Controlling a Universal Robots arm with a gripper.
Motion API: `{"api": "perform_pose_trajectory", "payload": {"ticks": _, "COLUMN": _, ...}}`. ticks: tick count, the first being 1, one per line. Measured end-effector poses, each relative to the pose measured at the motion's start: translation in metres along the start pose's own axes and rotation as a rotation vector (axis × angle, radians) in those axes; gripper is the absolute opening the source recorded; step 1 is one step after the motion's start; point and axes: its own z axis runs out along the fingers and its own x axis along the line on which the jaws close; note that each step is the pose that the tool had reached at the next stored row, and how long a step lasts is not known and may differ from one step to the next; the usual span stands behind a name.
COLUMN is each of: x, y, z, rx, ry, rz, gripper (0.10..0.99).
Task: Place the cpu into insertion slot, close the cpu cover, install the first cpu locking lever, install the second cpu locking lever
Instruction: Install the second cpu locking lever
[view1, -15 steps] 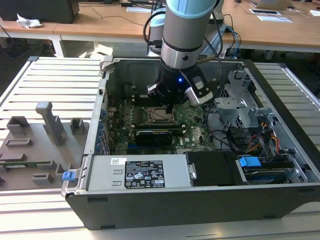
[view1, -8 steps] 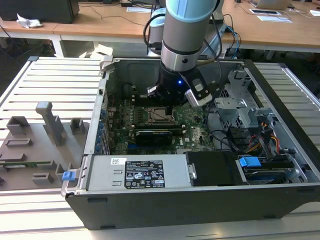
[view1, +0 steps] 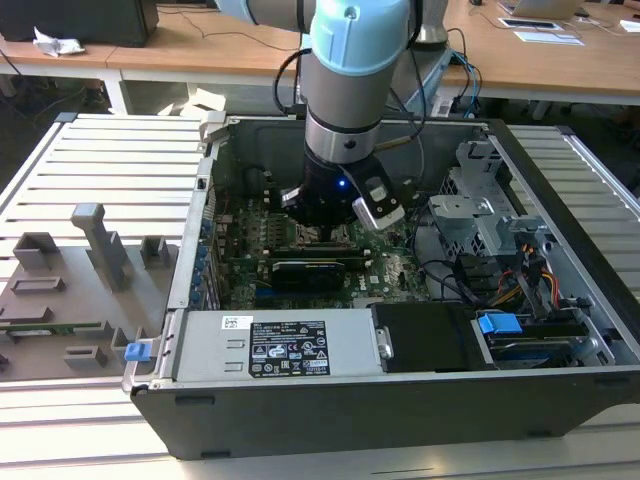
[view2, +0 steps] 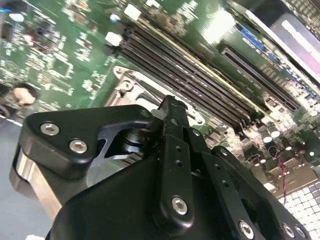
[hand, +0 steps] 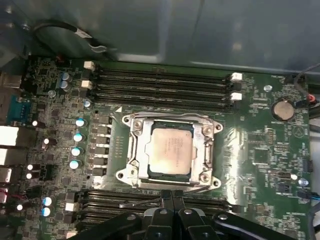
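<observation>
Exterior view: the arm reaches down from 12 o'clock into an open computer case (view1: 560, 390) that lies on a slatted desk (view1: 100, 170). The hand (view1: 335, 225) sits low over the green motherboard (view1: 250, 250), near the frame's centre. A black graphics card (view1: 308, 272) lies at 6 o'clock of the hand, a labelled power supply (view1: 275, 345) further toward 6 o'clock. A grey fixture tray (view1: 60, 290) rests on the desk at 9 o'clock of the case. The socket itself is hidden under the hand.

Second wrist view: the hand (view2: 172, 112) has its black fingers (view2: 172, 150) pressed together, with no gap visible and nothing between them. The tips are just above a metal corner of the socket frame. Long black memory slots (view2: 200, 82) run diagonally past the tips.

First wrist view: the cpu (hand: 171, 149), pale silvery square, lies seated in the insertion slot (hand: 145, 167) at frame centre. The cpu cover (hand: 207, 145) lies flat around it, the chip showing through its window. A thin wire lever (hand: 142, 202) runs at 7 o'clock of the socket, just beside the fingertips. The hand (hand: 172, 195) sits at 6 o'clock of the socket, fingers together, holding nothing. Memory slots lie at 12 and 6 o'clock of the socket; a coin cell (hand: 282, 110) sits at 2 o'clock.
</observation>
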Motion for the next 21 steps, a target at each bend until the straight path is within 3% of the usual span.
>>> {"api": "perform_pose_trajectory", "payload": {"ticks": 2, "x": 0.0136, "y": -0.0002, "z": 0.0074, "rx": -0.001, "ry": -0.0001, "rz": 0.000, "gripper": 0.106}}
{"api": "perform_pose_trajectory", "payload": {"ticks": 5, "x": 0.0267, "y": -0.0005, "z": 0.0148, "rx": -0.007, "ry": 0.0003, "rz": -0.005, "gripper": 0.106}}
{"api": "perform_pose_trajectory", "payload": {"ticks": 11, "x": 0.0424, "y": -0.0008, "z": 0.0253, "rx": -0.019, "ry": 0.0023, "rz": -0.019, "gripper": 0.106}}
{"api": "perform_pose_trajectory", "payload": {"ticks": 16, "x": 0.0425, "y": 0.0044, "z": 0.0297, "rx": -0.027, "ry": 0.0016, "rz": -0.022, "gripper": 0.106}}
{"api": "perform_pose_trajectory", "payload": {"ticks": 21, "x": 0.0424, "y": 0.0054, "z": 0.0287, "rx": -0.027, "ry": 0.0019, "rz": -0.028, "gripper": 0.106}}
